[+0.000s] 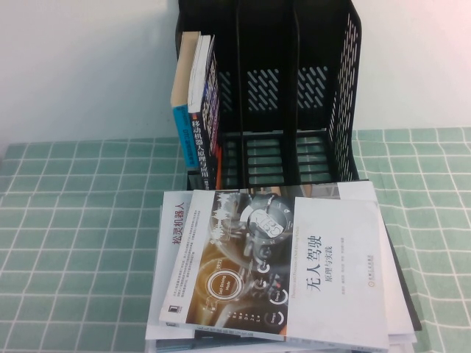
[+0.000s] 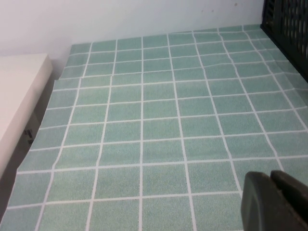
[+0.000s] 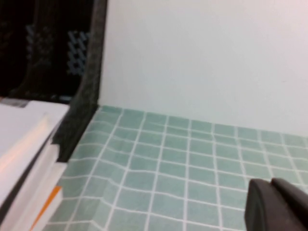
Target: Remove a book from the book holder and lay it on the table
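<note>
On the table [image 1: 66,243], in front of the book holder [image 1: 294,95], your book [image 1: 280,272] already lies flat atop a stack, so with the right gripper [image 3: 276,207] closed and empty and the left gripper [image 2: 272,202] unreadable beside bare cloth, I judge only withdrawal remains.

A: What carries everything?
B: I see the table [image 1: 81,220], mint-green gridded cloth.
A: Directly on it?
B: The book holder [image 1: 346,95], upper centre; a stack of books [image 1: 397,294], lower centre.
</note>
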Controlling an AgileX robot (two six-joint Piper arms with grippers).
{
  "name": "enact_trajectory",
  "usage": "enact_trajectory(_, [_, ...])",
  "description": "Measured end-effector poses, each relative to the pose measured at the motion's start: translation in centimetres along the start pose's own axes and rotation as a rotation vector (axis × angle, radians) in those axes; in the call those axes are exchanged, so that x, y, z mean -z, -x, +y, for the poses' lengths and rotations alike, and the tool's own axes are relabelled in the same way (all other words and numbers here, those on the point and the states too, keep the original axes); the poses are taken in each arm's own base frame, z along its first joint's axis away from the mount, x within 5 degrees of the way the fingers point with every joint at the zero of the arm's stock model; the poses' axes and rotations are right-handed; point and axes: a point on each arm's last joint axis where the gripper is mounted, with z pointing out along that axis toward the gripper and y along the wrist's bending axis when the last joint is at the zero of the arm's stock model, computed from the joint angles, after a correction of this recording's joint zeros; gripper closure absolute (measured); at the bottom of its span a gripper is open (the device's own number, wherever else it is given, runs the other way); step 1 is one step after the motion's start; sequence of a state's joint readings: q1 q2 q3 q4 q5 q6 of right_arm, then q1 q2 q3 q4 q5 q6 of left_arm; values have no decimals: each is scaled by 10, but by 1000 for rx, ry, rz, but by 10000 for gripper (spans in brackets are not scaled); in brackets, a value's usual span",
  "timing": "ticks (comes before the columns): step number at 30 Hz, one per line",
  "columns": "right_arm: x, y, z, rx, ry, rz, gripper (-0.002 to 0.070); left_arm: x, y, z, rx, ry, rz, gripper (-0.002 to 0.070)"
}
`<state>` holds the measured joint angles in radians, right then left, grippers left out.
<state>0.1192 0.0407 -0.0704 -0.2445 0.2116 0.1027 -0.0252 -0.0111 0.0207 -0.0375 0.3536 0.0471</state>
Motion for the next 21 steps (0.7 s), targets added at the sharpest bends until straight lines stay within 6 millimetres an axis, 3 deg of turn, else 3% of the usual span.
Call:
enact_trajectory(5, [-1,-19,-3,-46,-117,2,678,0,0,0,1,-1,0,678])
enact_trajectory(11, [-1,-44,-2,-73,-133,212,678,0,0,0,1,-1,0,678])
enact_trajectory(21, [-1,-45,-2,-73,-133,217,678,0,0,0,1,-1,0,678])
